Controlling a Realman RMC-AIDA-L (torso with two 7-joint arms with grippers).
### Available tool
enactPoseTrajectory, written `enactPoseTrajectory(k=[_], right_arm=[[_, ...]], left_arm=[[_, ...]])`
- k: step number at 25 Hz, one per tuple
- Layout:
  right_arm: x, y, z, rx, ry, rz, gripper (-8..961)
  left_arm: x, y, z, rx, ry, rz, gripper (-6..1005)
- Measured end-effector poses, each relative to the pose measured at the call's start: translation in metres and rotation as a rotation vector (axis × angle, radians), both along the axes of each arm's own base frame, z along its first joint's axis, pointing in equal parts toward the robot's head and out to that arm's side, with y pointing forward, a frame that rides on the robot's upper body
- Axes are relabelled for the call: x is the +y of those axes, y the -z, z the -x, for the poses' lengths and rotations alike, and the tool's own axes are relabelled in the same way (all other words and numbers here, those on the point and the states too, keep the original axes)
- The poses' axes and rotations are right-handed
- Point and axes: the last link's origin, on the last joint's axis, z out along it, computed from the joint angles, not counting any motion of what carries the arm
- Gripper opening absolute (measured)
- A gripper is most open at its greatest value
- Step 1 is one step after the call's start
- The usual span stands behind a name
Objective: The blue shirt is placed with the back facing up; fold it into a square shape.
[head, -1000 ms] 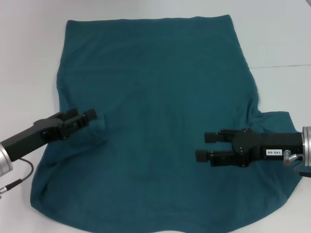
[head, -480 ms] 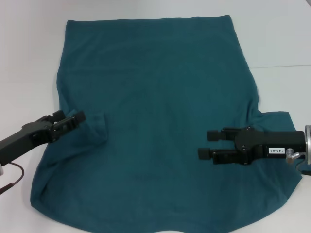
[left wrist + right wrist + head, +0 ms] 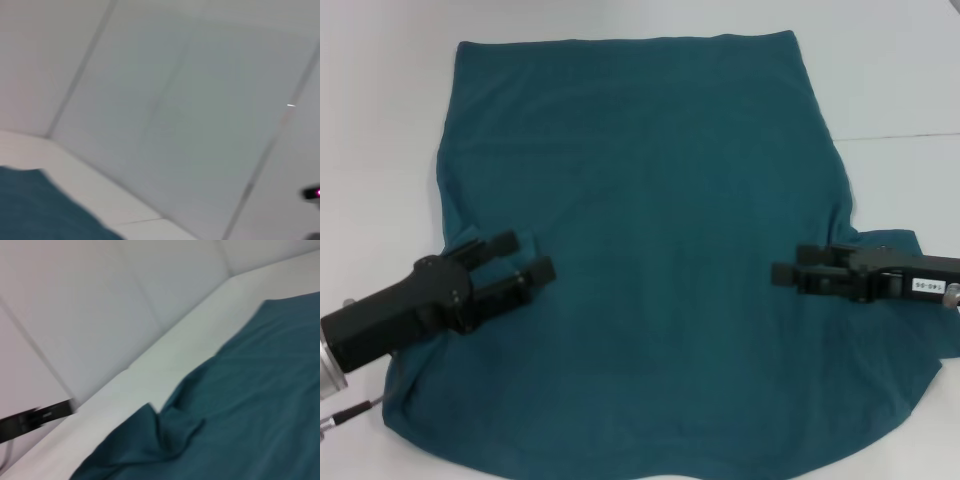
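Since the earlier frame: left gripper (image 3: 525, 255) advanced inward over the shirt (image 3: 650, 200); right gripper (image 3: 787, 266) drew back outward.
Left fingers apart, holding nothing; right fingers also apart and empty. Shirt lies flat on the table (image 3: 390, 120), left sleeve folded in. Judged soft, light, limp; best pinched at hem or sleeve edges.

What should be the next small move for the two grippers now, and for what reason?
Probably bring the right gripper back to the right sleeve lying out beside it and fold it inward. The blue shirt lies flat with its left sleeve already folded in by the left gripper, whose jaws are open and empty; the right sleeve still sticks out.
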Motion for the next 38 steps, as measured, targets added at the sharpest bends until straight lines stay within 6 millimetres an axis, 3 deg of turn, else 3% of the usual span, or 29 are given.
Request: enactPoseTrajectory(k=[11,24,38], right_arm=[[-0.012,-0.025,-0.042,0.040,0.248,-0.083,877],[-0.011,-0.054,-0.082,0.011,0.538,-0.136,876],[-0.006,-0.060,-0.099,0.004,0.684,-0.198,877]], left_arm=[[-0.010,0.004,-0.003,-0.003,0.060,0.023,871],[-0.009,0.006,-0.003,-0.012,0.040,0.035,871],[-0.007,0.006,-0.004,-0.011,0.042,0.035,870]])
